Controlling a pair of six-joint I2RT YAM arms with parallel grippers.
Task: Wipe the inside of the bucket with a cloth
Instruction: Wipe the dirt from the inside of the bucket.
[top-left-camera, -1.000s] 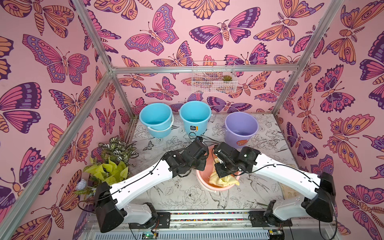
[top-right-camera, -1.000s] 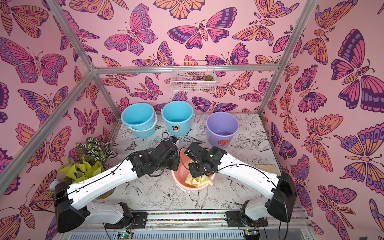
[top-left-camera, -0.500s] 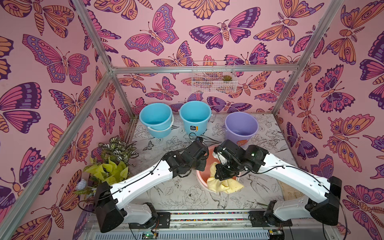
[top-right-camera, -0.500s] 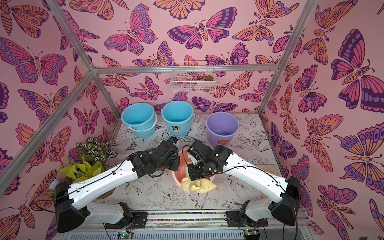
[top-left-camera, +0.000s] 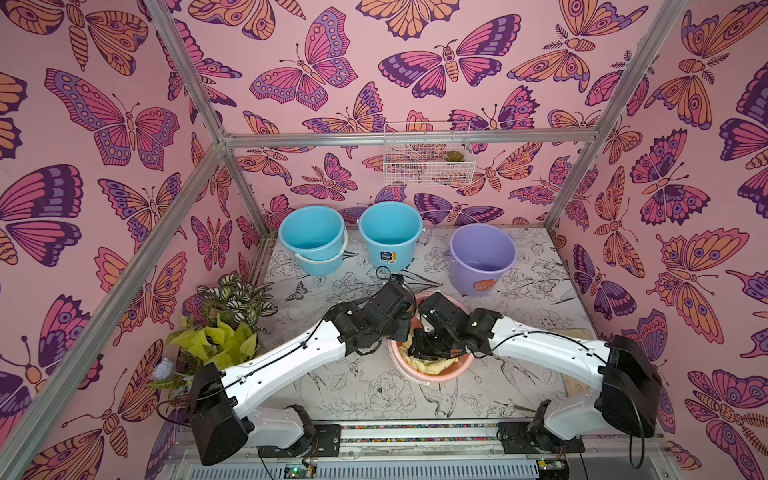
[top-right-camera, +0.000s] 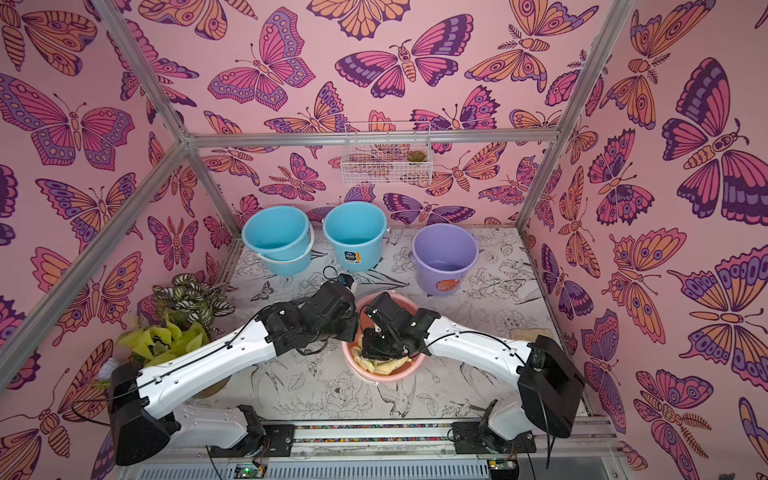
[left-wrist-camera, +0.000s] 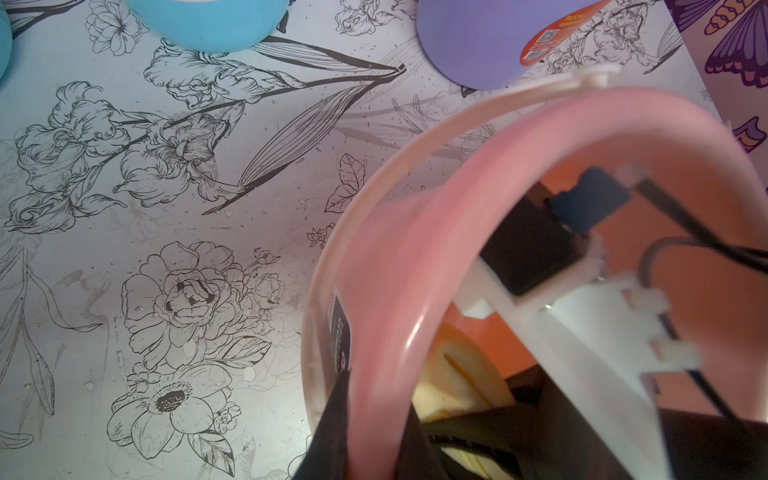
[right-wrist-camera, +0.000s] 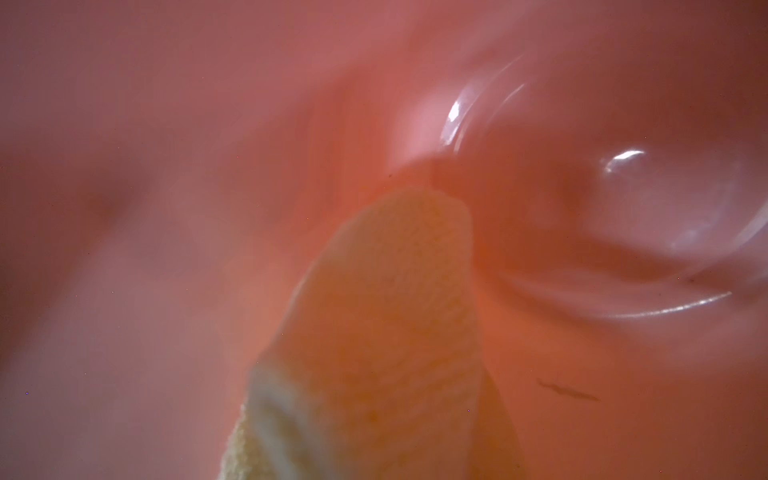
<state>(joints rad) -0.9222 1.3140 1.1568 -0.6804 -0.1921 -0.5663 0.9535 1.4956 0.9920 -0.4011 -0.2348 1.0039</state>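
The lavender bucket with its orange sticker stands upright at the back right, nothing in it and no gripper near it. Closer to me sits a salmon-pink bucket. My left gripper is shut on its rim, one finger inside and one outside. The pale-yellow cloth lies bunched inside the pink bucket. My right gripper reaches down into that bucket, shut on the cloth and pressing it against the inner wall. Its fingertips are hidden by the cloth.
Two sky-blue buckets stand along the back wall. Potted plants fill the left side. A white wire basket hangs on the back wall. A tan mat lies at the right edge.
The right gripper swept the cloth up and over the pink bucket's near rim, then pushed it back down inside. The left arm has kept still on the rim.
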